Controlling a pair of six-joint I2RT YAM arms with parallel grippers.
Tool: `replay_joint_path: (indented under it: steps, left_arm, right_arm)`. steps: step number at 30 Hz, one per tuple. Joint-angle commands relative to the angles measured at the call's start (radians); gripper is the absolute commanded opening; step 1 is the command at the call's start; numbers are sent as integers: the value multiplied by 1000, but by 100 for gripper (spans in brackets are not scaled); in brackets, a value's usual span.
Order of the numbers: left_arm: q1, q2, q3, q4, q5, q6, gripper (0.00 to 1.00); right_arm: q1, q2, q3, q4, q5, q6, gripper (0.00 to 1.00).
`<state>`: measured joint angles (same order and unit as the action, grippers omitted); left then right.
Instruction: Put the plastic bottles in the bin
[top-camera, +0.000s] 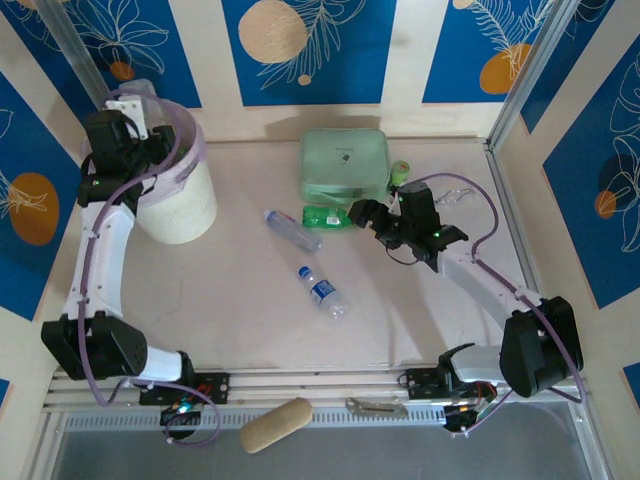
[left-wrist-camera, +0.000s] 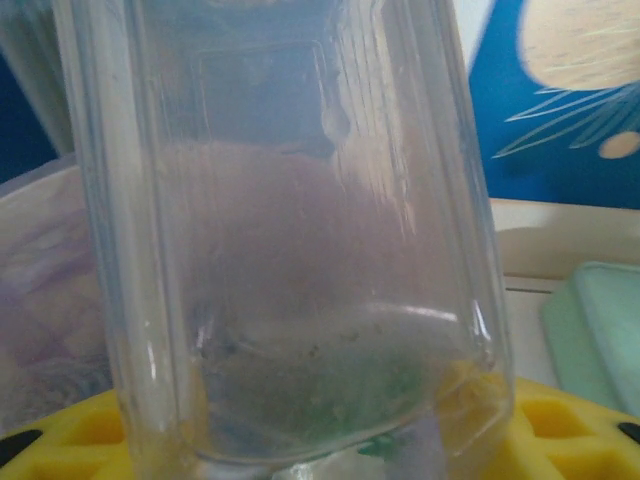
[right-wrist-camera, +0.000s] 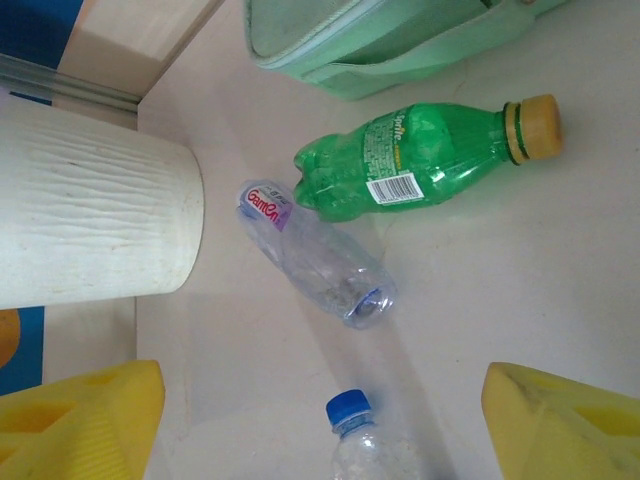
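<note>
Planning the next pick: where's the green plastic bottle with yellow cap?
Top view: green plastic bottle lies mid-table along the mint-green zip case's near edge, left of the right fingers.

Left arm (top-camera: 95, 250): elbow folded at near left, forearm running up the left side toward the far left corner. Wrist bent, left gripper (top-camera: 138, 108) held high at far left. Its yellow fingers (left-wrist-camera: 75, 435) are clamped on a clear bottle (left-wrist-camera: 300, 250), one on each side.

Right arm (top-camera: 480, 275): elbow at near right, forearm stretched left and far toward mid-table. Right gripper (top-camera: 362, 215) low, aimed left. Its yellow fingers (right-wrist-camera: 80, 420) stand wide apart, jaws parted.
</note>
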<state>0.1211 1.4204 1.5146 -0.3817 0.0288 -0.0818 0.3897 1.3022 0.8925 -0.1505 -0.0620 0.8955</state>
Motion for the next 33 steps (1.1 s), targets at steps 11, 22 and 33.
replay_joint_path:
  steps: [11, 22, 33]
  left_arm:
    - [95, 127, 82, -46, 59, -74, 66]
    - [93, 54, 61, -47, 84, -140, 99]
    - [-93, -238, -273, 88, 200, -305, 99]
  right_arm:
    - [35, 24, 67, -77, -19, -73, 84]
    - [87, 89, 135, -132, -13, -142, 84]
    - [254, 209, 281, -370, 99, -358, 84]
